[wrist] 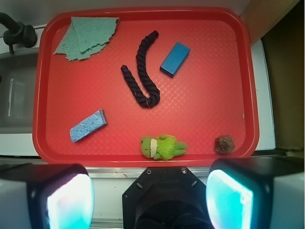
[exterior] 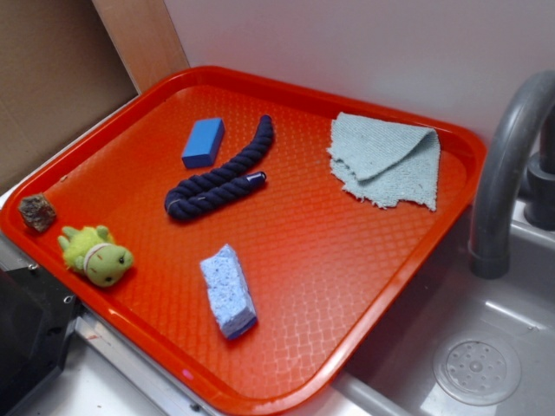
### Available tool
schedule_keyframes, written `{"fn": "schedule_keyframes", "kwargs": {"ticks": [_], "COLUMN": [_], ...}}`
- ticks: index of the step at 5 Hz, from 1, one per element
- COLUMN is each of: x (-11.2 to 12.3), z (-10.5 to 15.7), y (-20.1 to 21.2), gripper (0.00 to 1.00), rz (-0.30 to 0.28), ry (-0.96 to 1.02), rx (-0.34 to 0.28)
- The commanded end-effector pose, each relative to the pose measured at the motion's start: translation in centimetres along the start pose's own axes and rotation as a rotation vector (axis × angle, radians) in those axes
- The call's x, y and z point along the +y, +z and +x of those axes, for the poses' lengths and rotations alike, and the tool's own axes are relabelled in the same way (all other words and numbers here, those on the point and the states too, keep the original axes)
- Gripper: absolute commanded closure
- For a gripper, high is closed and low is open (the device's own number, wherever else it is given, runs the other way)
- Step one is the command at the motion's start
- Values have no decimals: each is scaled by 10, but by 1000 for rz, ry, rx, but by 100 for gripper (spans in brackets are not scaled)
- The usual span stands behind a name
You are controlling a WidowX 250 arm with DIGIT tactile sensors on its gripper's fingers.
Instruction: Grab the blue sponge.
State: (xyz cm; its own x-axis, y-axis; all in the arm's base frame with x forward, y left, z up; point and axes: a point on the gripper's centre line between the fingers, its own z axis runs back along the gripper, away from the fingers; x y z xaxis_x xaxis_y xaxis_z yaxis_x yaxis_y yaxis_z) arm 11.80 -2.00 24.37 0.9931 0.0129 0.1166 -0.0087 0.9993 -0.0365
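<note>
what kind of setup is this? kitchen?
Probably a toy or mock kitchen sink area: a grey faucet over a basin with a round drain, and beside it a red tray holding the blue sponge and a cloth.

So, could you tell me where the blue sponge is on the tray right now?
In the exterior view the blue sponge lies near the red tray's front edge, right of the green plush toy.

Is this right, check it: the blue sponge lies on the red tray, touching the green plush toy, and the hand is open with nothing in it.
One thing is wrong. The blue sponge does lie on the red tray, but it does not touch the green plush toy; bare tray shows between them in the exterior view. The hand is open with nothing in it, as the wrist view shows.
</note>
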Motion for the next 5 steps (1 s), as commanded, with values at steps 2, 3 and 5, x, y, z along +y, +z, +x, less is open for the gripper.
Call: {"fn": "schedule_keyframes", "kwargs": {"ticks": [2, 3, 5], "x": [-30, -50, -109], "z": [37, 62, 62], "y": [6, 3, -29], "gripper": [0, 0, 0], "rz": [104, 177, 284], "ry": [-264, -530, -1053], "rx": [1, 68, 140]}}
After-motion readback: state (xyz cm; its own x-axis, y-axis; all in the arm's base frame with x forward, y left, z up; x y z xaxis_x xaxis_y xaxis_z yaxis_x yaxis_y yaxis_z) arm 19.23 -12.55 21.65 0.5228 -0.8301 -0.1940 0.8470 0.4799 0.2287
